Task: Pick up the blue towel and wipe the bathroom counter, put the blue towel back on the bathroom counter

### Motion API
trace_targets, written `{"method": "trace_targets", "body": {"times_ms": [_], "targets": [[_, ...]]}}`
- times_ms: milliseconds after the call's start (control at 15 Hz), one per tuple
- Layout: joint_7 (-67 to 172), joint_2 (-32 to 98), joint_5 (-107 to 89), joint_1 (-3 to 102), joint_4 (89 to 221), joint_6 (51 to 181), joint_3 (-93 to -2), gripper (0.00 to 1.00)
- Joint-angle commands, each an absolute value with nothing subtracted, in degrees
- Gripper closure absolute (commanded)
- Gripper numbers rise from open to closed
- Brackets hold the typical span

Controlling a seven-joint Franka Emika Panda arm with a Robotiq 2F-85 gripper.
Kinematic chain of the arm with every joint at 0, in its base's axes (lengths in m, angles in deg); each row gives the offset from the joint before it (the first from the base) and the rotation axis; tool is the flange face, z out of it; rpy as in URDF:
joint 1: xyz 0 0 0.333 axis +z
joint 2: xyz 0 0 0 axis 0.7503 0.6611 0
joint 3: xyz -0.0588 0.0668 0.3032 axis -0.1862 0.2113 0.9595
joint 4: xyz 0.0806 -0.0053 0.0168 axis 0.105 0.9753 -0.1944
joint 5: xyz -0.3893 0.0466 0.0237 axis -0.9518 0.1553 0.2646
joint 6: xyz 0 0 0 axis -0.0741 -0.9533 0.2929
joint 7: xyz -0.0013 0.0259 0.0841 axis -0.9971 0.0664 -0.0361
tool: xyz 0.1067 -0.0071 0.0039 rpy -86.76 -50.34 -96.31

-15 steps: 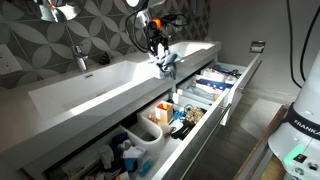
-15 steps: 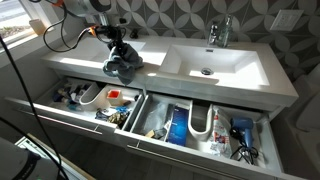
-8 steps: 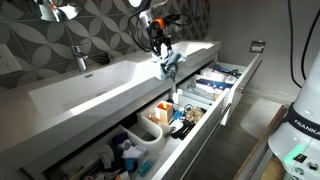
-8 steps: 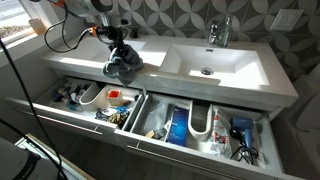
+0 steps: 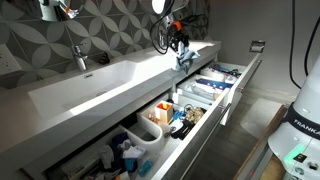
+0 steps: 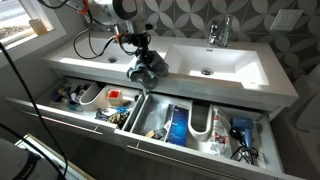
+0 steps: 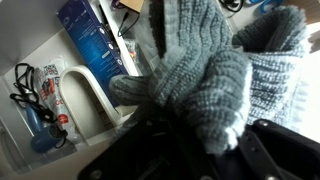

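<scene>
The blue towel point(image 6: 147, 67) is a knitted grey-blue cloth hanging bunched from my gripper point(image 6: 141, 55) over the front edge of the white bathroom counter point(image 6: 235, 72), between the two basins. In an exterior view the towel point(image 5: 185, 57) hangs under the gripper point(image 5: 180, 42) near the counter's far end. In the wrist view the towel point(image 7: 205, 70) fills the upper middle and right of the picture and its folds run down between the dark fingers point(image 7: 275, 140). The gripper is shut on the towel.
Two wide drawers stand open below the counter point(image 6: 190, 125), full of toiletries, bottles and white dividers point(image 7: 85, 95). Faucets point(image 6: 219, 33) stand at the back of each basin. My own robot base point(image 5: 295, 125) stands beside the open drawers.
My gripper has carried the towel sideways along the counter's front edge, toward the middle between the basins. The towel still hangs from the fingers.
</scene>
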State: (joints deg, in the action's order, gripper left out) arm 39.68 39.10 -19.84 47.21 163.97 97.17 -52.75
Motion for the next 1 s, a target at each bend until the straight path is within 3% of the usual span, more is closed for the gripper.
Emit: {"method": "trace_targets", "body": {"times_ms": [0,933], "targets": [[35.4,41.2,-24.4,47.1,163.1,101.1,-55.0,0.93],[45.5,36.3,-13.8,51.5,164.7,90.7,-44.0,0.93]]}}
